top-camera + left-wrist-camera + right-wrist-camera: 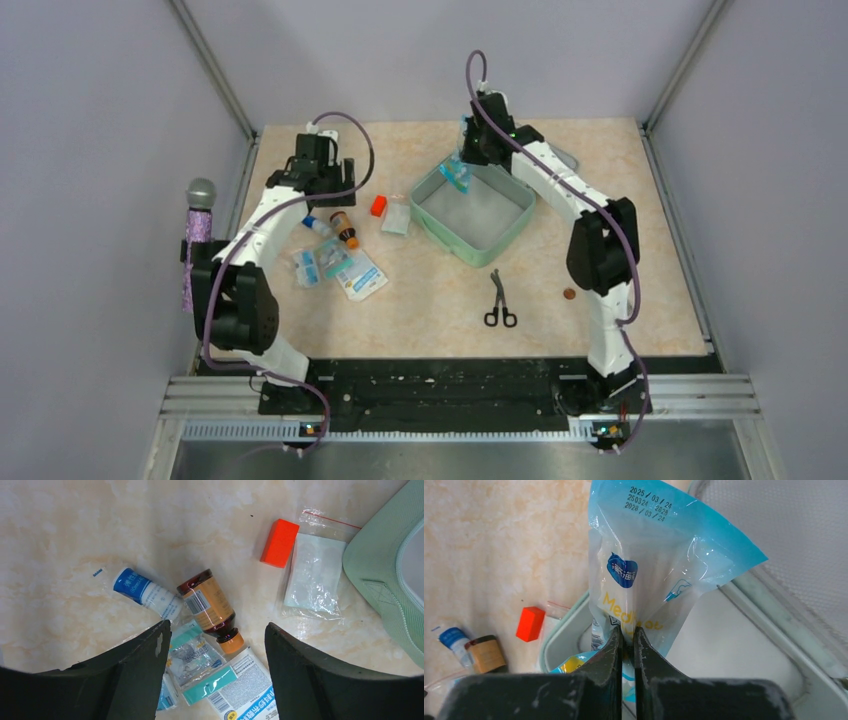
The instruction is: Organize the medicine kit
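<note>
Scissors (500, 302) lay nearest, well short of both pincers, beyond them the left pincer (217, 630) hung wide open and empty above a brown bottle (210, 607), and farthest the right pincer (626, 635) pinched a blue packet (649, 575) tight, the open medicine kit (445, 238) beneath it.

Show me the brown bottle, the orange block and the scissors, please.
brown bottle (209, 605): left wrist view, on its orange label.
orange block (279, 543): left wrist view, middle of its top face.
scissors (499, 297): top external view, near the pivot, above the handle loops.
</note>
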